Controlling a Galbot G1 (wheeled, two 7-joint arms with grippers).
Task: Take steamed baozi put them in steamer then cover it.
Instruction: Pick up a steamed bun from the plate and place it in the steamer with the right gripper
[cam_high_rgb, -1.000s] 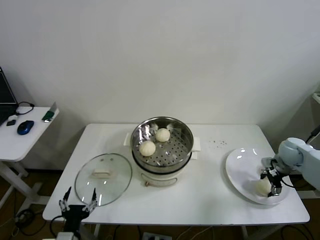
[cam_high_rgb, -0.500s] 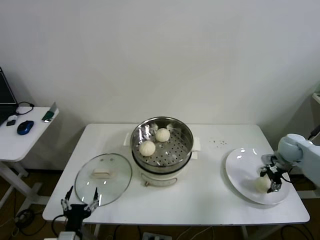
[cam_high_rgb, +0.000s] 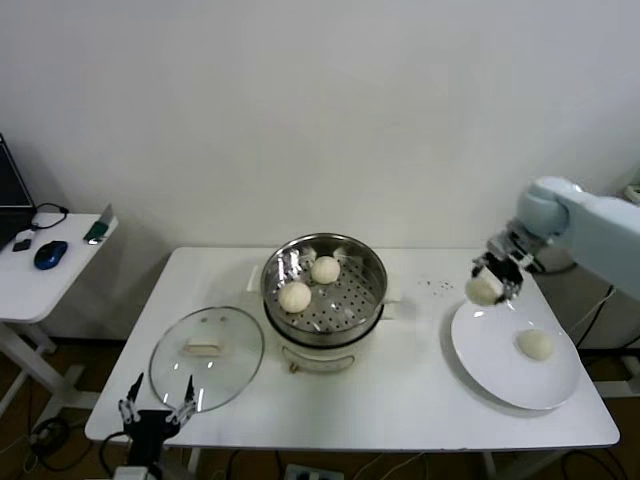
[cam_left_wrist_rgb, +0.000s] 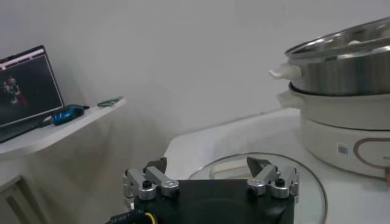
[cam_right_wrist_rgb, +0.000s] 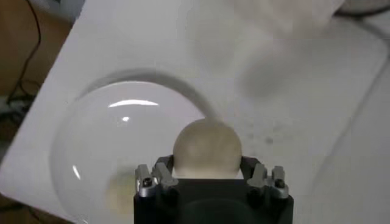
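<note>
My right gripper (cam_high_rgb: 492, 280) is shut on a cream-white steamed baozi (cam_high_rgb: 484, 290) and holds it in the air above the far left rim of the white plate (cam_high_rgb: 490, 365). In the right wrist view the same baozi (cam_right_wrist_rgb: 206, 149) fills the space between the fingers (cam_right_wrist_rgb: 163, 170). One more baozi (cam_high_rgb: 535, 344) lies on the plate. Two baozi (cam_high_rgb: 294, 296) (cam_high_rgb: 325, 269) rest on the perforated tray of the steel steamer (cam_high_rgb: 323, 322) at the table's centre. The glass cover (cam_high_rgb: 206, 356) lies flat left of the steamer. My left gripper (cam_high_rgb: 157, 408) stands open at the front left table edge.
A side table (cam_high_rgb: 40, 280) at far left carries a blue mouse (cam_high_rgb: 50, 254) and a laptop (cam_left_wrist_rgb: 27, 91). Small dark specks (cam_high_rgb: 436, 286) dot the tabletop between steamer and plate. The plate lies close to the table's right edge.
My right gripper closed on a baozi on the plate, lifted it, and moved it up and to the left over the plate's far rim. The left arm stayed still.
</note>
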